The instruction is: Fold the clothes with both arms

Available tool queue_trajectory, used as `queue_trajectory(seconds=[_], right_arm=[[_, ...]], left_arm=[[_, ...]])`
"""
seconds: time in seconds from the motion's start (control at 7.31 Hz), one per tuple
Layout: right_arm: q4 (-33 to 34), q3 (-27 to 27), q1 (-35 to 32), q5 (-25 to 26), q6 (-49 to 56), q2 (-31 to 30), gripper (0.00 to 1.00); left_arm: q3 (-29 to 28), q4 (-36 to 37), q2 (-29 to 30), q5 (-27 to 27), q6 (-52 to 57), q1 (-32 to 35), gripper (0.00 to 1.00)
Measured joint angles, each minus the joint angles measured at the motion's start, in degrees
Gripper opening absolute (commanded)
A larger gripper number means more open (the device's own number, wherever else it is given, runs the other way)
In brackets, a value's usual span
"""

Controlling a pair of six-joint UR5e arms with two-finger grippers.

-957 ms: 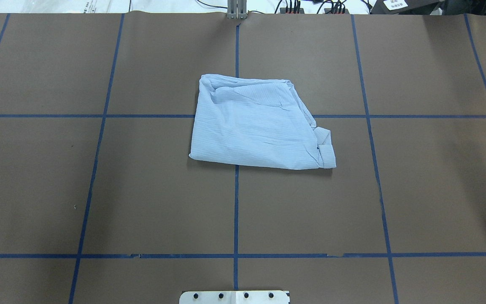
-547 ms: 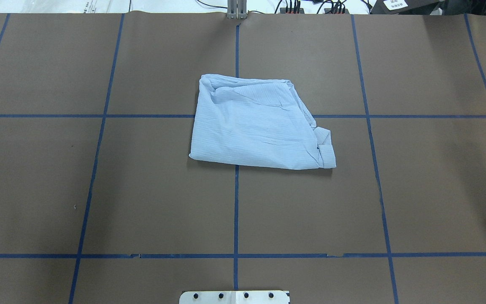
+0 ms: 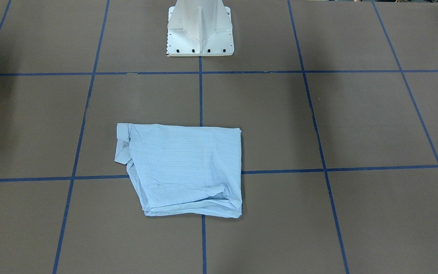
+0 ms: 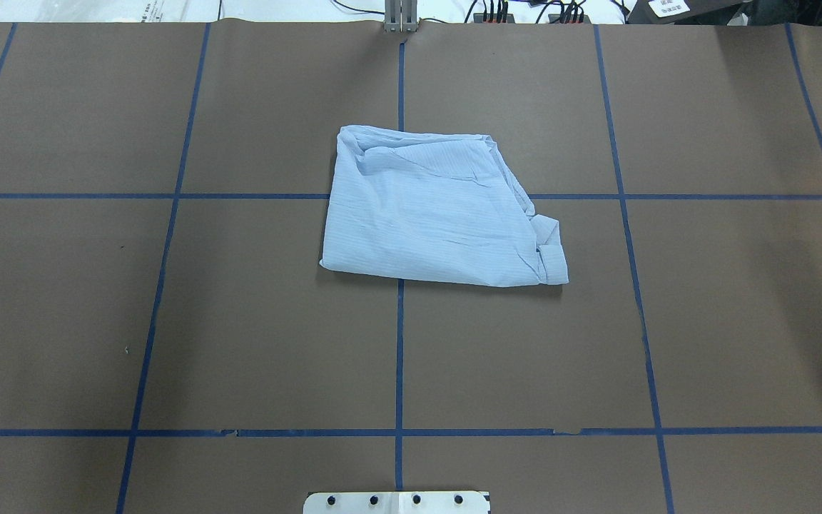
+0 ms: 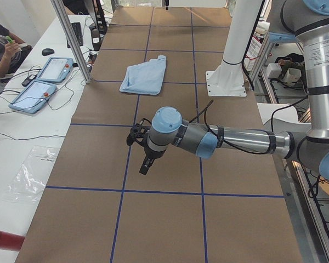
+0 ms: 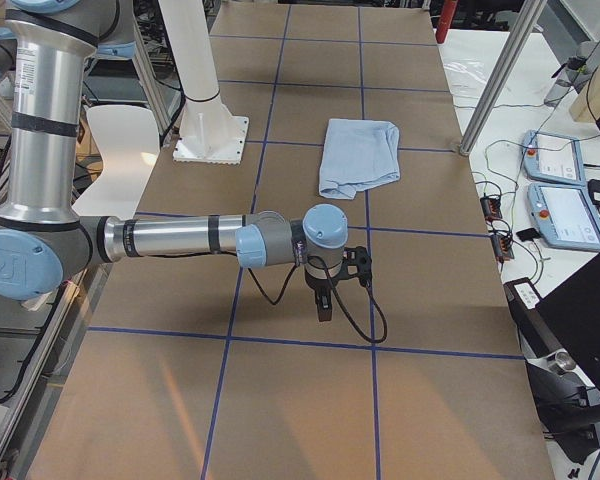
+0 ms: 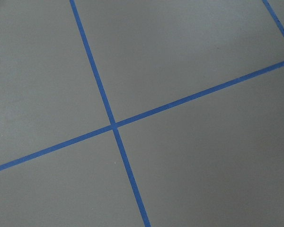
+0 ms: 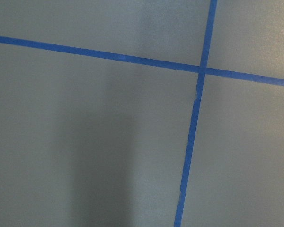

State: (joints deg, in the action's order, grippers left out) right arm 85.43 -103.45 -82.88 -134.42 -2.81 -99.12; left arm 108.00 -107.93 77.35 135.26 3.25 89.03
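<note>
The clothes, one light-blue pinstriped shirt [image 4: 432, 214], lie folded into a rough rectangle at the middle of the brown table, with a bunched edge on one side [image 3: 184, 167]. Nothing touches them. Neither arm reaches the overhead or front-facing views. In the exterior left view my left arm stretches high over the table's near end, its left gripper [image 5: 145, 167] pointing down, far from the shirt [image 5: 145, 76]. The exterior right view shows the right gripper [image 6: 323, 310] hanging the same way, well short of the shirt [image 6: 358, 155]. I cannot tell whether either gripper is open or shut.
The white pedestal base [image 3: 200, 30] stands at the robot's edge of the table. Blue tape lines [image 4: 399, 357] grid the brown paper. Tablets [image 5: 44, 82] and a seated person [image 5: 3, 46] are at a side table, with a laptop [image 6: 580, 320] beside the other end.
</note>
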Motion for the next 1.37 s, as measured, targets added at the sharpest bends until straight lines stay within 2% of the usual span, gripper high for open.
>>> queue_trajectory(seconds=[1.37], right_arm=[[0.09,0.80,-0.95,1.05,0.12,-0.11,1.00]], left_arm=[[0.29,0.26,0.04,0.45,0.00,0.00,1.00]])
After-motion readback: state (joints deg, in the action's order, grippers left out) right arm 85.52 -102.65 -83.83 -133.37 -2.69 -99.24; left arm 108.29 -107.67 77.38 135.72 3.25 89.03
